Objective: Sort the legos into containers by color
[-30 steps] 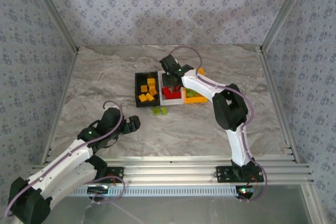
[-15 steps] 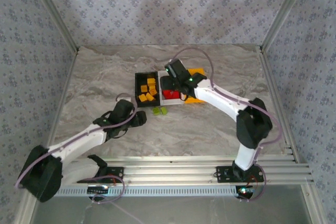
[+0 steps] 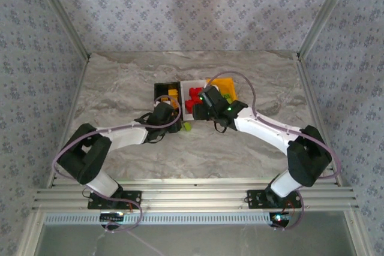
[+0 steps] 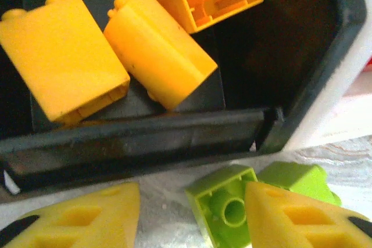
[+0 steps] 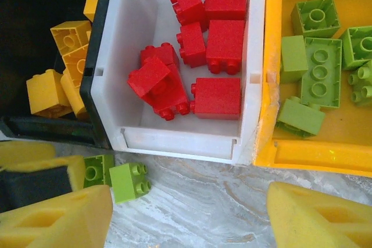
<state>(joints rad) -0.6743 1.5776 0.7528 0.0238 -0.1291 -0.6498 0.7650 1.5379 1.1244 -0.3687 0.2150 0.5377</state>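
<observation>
1. Two green bricks (image 5: 96, 169) (image 5: 129, 181) are found on the table (image 3: 120, 88), touching each other, just in front of the near wall where the black bin (image 5: 93, 79) and the white bin (image 5: 174, 140) meet.
2. Orange-yellow bricks (image 4: 58, 56) are held in the black bin, red bricks (image 5: 224, 39) in the white bin, and light green bricks (image 5: 318, 71) in the orange bin (image 5: 314, 152).
3. The three bins are set in a row, side walls touching, with black on the left, white in the middle and orange on the right.
4. The left gripper (image 4: 192, 201) is placed low at the near wall of the black bin, over the two loose bricks. Its jaws are partly apart around one green brick. One finger (image 4: 290, 219) is seen against that brick, and a gap is seen between the brick and the other finger (image 4: 87, 219). No grip is made.
5. The right gripper (image 5: 189, 201) is held above the table, near the front of the white bin. Its jaws are spread wide, and nothing is held between them.
</observation>
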